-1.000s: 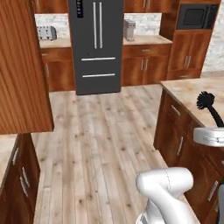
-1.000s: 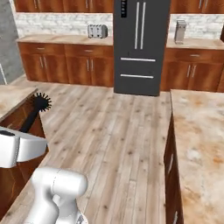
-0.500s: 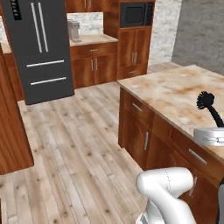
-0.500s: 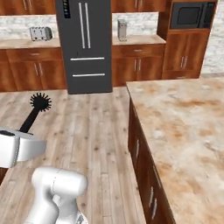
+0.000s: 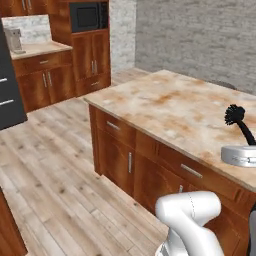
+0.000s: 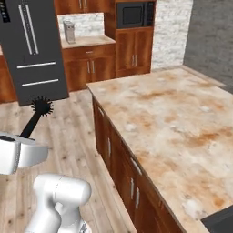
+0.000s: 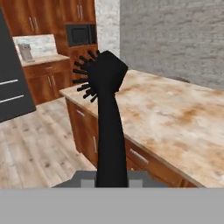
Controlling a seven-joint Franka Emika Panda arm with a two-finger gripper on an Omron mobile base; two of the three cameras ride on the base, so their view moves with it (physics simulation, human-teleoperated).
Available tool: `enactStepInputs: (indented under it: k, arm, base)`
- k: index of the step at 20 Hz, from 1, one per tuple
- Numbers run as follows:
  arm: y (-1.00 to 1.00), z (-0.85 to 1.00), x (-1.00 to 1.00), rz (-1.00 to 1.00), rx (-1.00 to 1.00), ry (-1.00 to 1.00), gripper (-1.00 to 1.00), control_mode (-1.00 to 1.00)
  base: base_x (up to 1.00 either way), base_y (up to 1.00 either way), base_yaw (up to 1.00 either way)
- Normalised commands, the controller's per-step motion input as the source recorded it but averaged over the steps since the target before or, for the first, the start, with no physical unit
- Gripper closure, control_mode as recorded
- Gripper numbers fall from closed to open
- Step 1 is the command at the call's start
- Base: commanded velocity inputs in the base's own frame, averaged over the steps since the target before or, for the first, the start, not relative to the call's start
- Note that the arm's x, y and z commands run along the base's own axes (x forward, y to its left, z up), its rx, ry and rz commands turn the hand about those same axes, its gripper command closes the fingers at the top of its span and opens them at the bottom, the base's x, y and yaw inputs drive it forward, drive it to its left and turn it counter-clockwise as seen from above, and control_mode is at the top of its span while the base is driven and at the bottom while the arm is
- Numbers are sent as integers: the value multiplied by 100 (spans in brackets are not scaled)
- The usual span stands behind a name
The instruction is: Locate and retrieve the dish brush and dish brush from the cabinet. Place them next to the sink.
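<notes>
My gripper point(image 5: 246, 145) is shut on the thin handle of a black dish brush point(image 5: 235, 115), which stands upright with its round bristly head on top. From the right base view the same brush point(image 6: 41, 107) rises from the gripper point(image 6: 23, 135) over the wooden floor, left of the island. In the hand view the dish brush point(image 7: 107, 127) runs straight up from the gripper point(image 7: 111, 175). A dark grey corner of the sink point(image 6: 219, 222) shows at the near end of the island counter. Wooden cabinets are in view.
A long island with a beige stone top point(image 6: 173, 118) and wooden drawer fronts point(image 5: 150, 165) stretches ahead. At the back stand a dark fridge point(image 6: 32, 50), a built-in microwave point(image 5: 87, 16) and a grey brick wall point(image 5: 200, 40). Open wooden floor point(image 5: 55, 170) lies to the left.
The base has turned, so both base views have swept from the fridge wall toward the island and brick wall. The brush stays upright in the shut gripper.
</notes>
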Motion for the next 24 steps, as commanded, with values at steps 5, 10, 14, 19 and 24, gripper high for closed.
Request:
enactStepInputs:
  k: [5, 10, 14, 19, 24]
  arm:
    - [0, 0, 0, 0, 0, 0, 100, 100]
    - [0, 0, 0, 0, 0, 0, 100, 100]
    - [0, 0, 0, 0, 0, 0, 100, 100]
    - [0, 0, 0, 0, 0, 0, 100, 100]
    - [0, 0, 0, 0, 0, 0, 100, 100]
  base:
    - [0, 0, -50]
    - [0, -1, -50]
    - [0, -10, -46]
    - [0, -12, -46]
    - [0, -5, -46]
